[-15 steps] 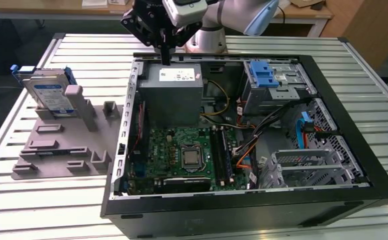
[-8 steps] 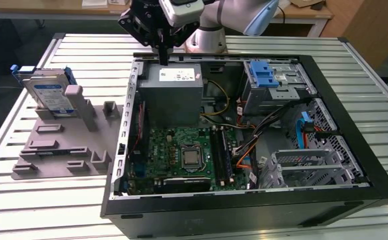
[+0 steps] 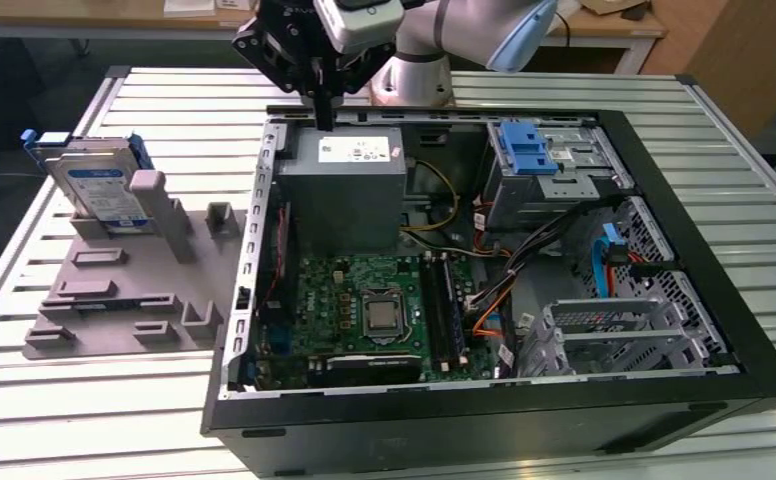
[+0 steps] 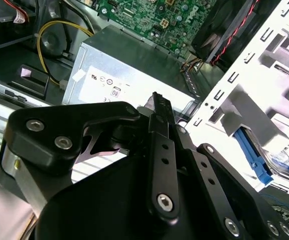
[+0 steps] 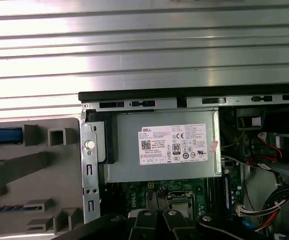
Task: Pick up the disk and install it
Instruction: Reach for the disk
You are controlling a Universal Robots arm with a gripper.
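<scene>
Disk (image 3: 101,190) is standing upright on its edge in a slot of the grey holder (image 3: 121,290), which is lying on the slatted worktop (image 3: 81,400) at the exterior view's left, just beside the open case (image 3: 708,400). Its blue frame is showing along the top and side. The end effector (image 3: 323,120) is hanging over the far edge of the case, above the power supply (image 3: 348,190), well apart from the disk. Its fingers are pressing together and gripping nothing, as the second wrist view (image 4: 157,102) is also showing. In the first wrist view the power supply (image 5: 159,165) is lying straight below the camera.
</scene>
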